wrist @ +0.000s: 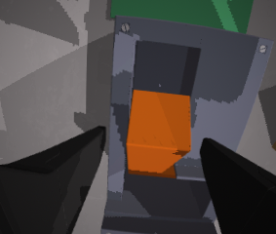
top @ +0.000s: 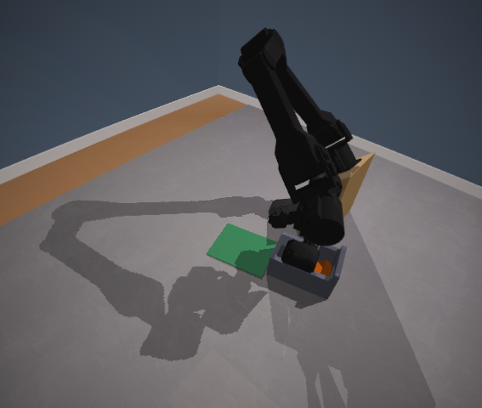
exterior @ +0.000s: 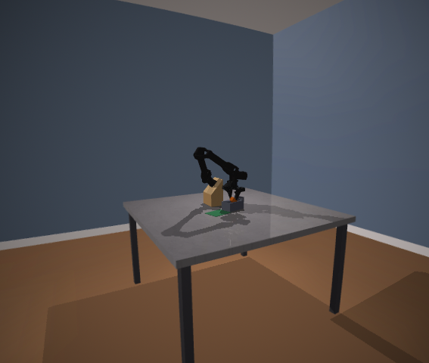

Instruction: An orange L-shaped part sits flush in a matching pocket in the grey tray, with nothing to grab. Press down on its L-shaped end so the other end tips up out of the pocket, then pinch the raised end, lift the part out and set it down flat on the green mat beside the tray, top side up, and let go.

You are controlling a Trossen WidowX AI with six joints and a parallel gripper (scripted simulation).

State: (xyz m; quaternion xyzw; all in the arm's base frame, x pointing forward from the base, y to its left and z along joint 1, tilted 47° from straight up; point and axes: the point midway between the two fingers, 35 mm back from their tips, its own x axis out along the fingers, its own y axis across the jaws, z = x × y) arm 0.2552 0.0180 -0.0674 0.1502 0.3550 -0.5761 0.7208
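The orange part (top: 325, 268) (exterior: 232, 200) (wrist: 159, 119) is tilted in the grey tray (top: 297, 277) (exterior: 228, 206) (wrist: 162, 30). Its end toward the green mat (top: 232, 241) (exterior: 213, 213) (wrist: 177, 9) is raised, with the dark pocket floor showing beyond it in the wrist view. My gripper (exterior: 234, 199) (wrist: 154, 139) is open and points down over the tray. In the wrist view one finger is on each side of the part, with gaps between. In the top view the gripper body hides its fingertips and much of the part.
A tan block (top: 354, 189) (exterior: 212, 196) with a sloped top stands behind the tray, near the arm's base. The tray has raised walls, with screws (wrist: 125, 27) (wrist: 262, 49) at the corners nearest the mat. The mat lies close beside the tray.
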